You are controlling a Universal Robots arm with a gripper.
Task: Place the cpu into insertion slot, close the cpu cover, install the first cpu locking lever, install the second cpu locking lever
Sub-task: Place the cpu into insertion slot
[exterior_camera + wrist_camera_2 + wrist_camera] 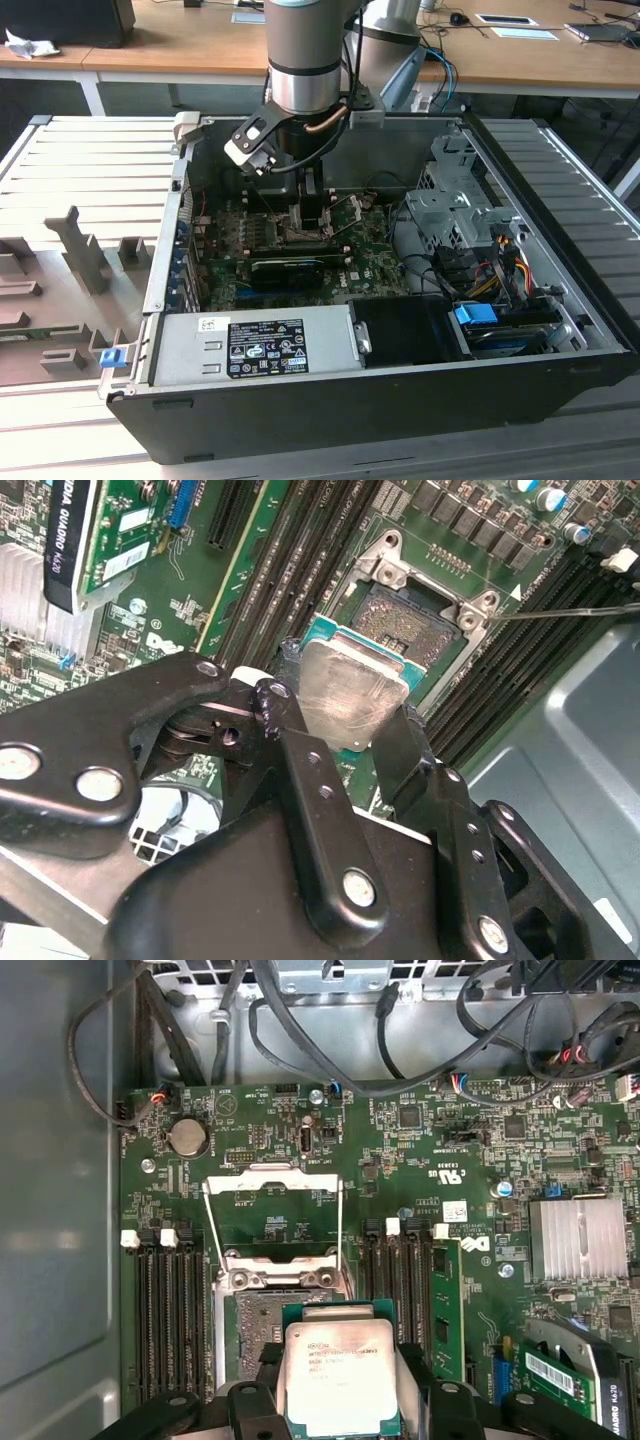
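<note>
We see the robot's black two-fingered gripper (pixel 345 735) clamped on the cpu (pixel 338 1365), a small flat square chip with a silvery metal face, pinched by two opposite edges. Just ahead of the fingertips sits the dark, square, metal-rimmed insertion slot (pixel 425 615), bare. The chip overlaps its near side and is not seated. Beyond the socket, the thin grey metal-frame cpu cover (pixel 272 1172) lies open. We judge the placing step is in hand. Seating calls for squaring the chip to the socket and lowering it level.
</note>
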